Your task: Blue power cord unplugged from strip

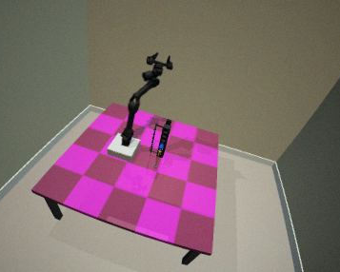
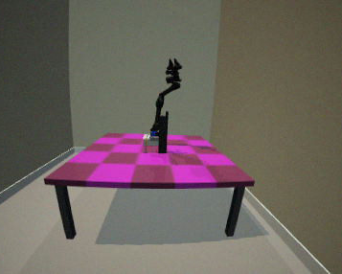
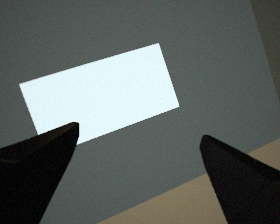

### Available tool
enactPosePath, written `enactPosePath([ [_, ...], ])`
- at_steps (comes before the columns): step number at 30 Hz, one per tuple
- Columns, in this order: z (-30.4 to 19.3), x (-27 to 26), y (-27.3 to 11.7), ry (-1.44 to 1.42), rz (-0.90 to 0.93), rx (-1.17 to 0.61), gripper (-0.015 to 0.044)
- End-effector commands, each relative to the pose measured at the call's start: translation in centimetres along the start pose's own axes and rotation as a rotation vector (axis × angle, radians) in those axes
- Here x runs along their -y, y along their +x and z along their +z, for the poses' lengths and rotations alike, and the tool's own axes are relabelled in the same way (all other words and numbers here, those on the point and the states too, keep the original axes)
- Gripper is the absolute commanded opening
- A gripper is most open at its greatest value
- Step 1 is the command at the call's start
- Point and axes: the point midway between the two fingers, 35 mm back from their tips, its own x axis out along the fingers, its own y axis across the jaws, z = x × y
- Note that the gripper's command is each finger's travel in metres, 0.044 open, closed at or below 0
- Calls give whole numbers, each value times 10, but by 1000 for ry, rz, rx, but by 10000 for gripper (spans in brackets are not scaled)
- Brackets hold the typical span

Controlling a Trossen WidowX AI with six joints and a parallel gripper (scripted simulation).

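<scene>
- The power strip was a long, narrow black bar standing upright on the pink checkered table, near its middle and just beside the arm's white base.
- The blue power cord's plug showed as a small blue patch partway up the strip, against its face; whether it was fully seated could not be told.
- A thin dark cord hung alongside the strip down to the tabletop.

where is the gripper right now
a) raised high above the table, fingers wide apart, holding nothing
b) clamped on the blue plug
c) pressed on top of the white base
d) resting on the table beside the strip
a: the gripper is up in the air well above the power strip, and the wrist view shows only wall between its spread fingers.
</scene>
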Motion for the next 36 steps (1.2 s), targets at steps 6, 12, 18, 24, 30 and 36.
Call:
enactPosePath([
  [6, -3, 37, -3, -101, -83, -68, 243],
  [12, 7, 116, -15, -302, -279, -190, 160],
  [18, 40, 196, -42, -493, -528, -301, 160],
  [24, 100, 263, -81, -660, -812, -360, 160],
  [30, 178, 309, -133, -785, -1129, -366, 160],
  [36, 263, 325, -195, -867, -1469, -311, 160],
])
